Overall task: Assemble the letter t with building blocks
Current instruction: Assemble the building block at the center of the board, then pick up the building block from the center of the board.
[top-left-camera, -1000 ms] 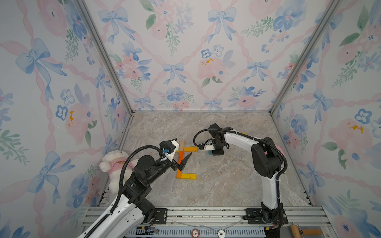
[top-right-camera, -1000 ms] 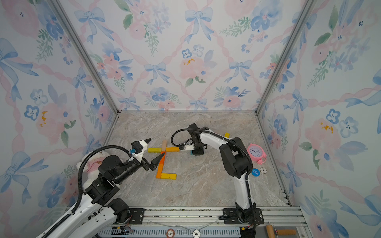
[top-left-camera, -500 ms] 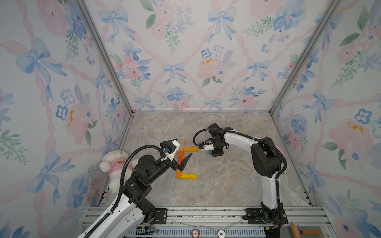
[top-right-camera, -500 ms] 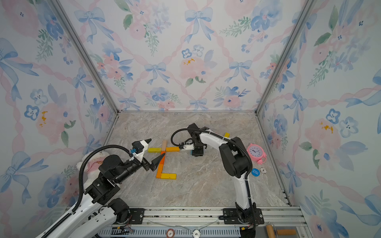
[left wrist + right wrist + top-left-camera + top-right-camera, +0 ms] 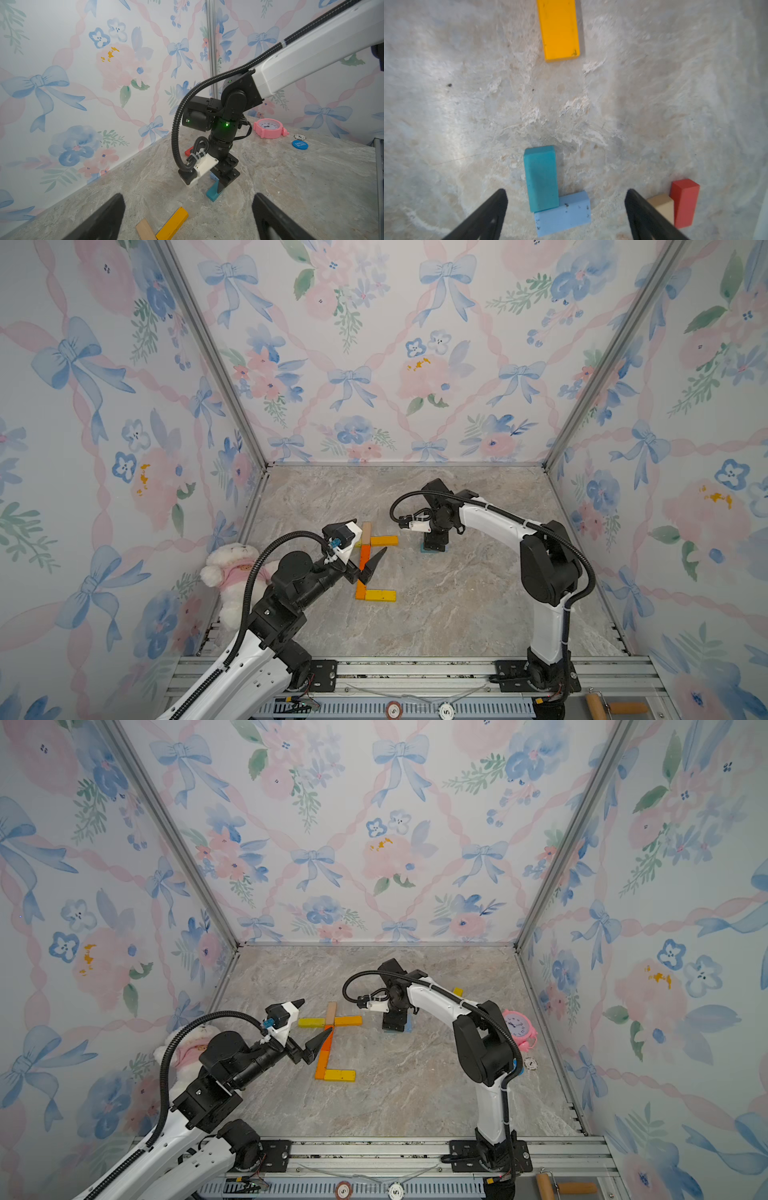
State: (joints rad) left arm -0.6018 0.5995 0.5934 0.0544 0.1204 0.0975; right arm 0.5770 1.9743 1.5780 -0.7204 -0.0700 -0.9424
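Right wrist view: the right tool [image 5: 566, 190] has opened wide above the teal block [image 5: 540, 178].
The teal block sits on the bench [image 5: 467, 104], touching a light blue block [image 5: 564, 214], and nothing grips it. The left tool [image 5: 188, 195] is wide too, hanging near the orange block [image 5: 364, 556], where it was a second ago.

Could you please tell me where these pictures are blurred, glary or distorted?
Left wrist view: the left hand has out-of-focus black fingers, while the teal wooden block is crisp. Right wrist view: a pale sheen lies on the marble-patterned tabletop, and the picture's edges look smeared. Both top views: even light, faint shadows, metal wall posts splayed by the wide lens.
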